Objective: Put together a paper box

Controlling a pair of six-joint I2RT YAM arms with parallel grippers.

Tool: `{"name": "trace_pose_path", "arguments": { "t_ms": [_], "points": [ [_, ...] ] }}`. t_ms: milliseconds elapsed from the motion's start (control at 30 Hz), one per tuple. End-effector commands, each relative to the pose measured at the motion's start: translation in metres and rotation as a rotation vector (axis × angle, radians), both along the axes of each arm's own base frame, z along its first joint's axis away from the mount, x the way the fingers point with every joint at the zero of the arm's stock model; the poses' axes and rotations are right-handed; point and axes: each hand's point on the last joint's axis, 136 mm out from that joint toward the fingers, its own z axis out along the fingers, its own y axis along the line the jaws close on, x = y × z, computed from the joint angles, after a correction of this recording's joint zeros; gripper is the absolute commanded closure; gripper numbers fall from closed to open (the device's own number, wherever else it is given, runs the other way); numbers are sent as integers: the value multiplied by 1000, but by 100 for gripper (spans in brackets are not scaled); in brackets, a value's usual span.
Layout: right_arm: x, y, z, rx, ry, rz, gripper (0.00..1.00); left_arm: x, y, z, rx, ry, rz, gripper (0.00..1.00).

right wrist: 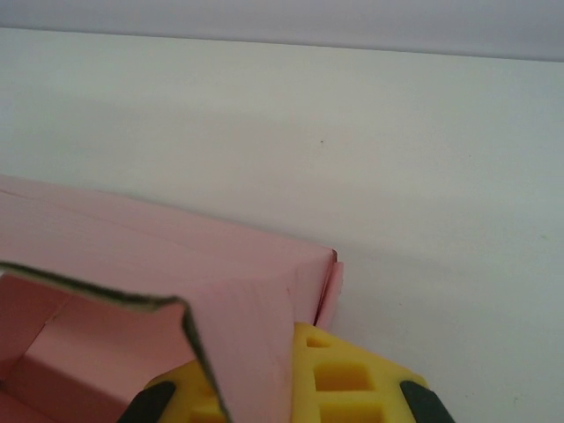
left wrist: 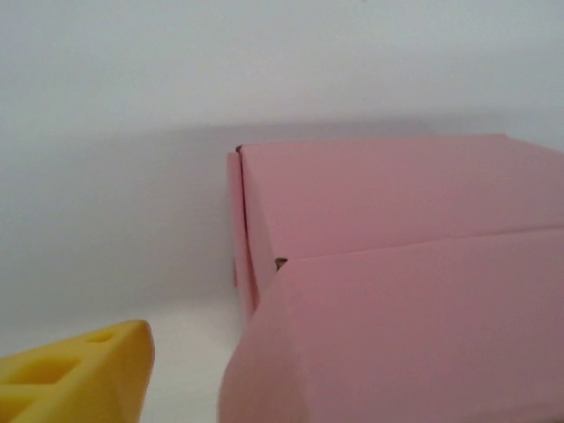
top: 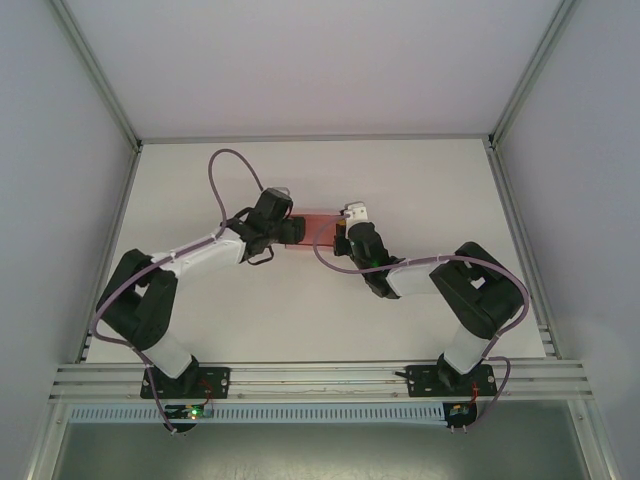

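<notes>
Paper box [top: 320,222], pink card, partly folded: sitting mid-surface [top: 300,330] between the two arms. Right jaws: pinching together on one upright wall at the box's right end. Left jaws: standing apart at its left end, one yellow finger [left wrist: 79,374] hovering just beside the box without touching it.

Left arm [top: 150,300]: elbow bent out left, forearm reaching up-right toward centre. Left gripper [top: 288,232] pointing right, jaws apart; one yellow finger [left wrist: 75,379] low at left edge of wrist view. Right arm [top: 475,290]: elbow out right, forearm reaching up-left. Right gripper [top: 347,228] closed, fingers [right wrist: 344,379] pinching wall of paper box [right wrist: 132,256]. Grippers face each other, near.
</notes>
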Motion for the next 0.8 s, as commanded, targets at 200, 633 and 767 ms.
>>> {"name": "trace_pose_path", "arguments": {
  "t_ms": [200, 633, 767],
  "points": [
    [-27, -13, -65, -182, 186, 27, 100, -27, 21, 80, 18, -109, 12, 0],
    [-26, -7, -66, -184, 173, 50, 100, 20, 55, 77, -255, 108, 306, 0],
    [-28, -6, -68, -194, 174, 57, 100, 41, 35, 58, -430, 189, 276, 0]
  ]
}}
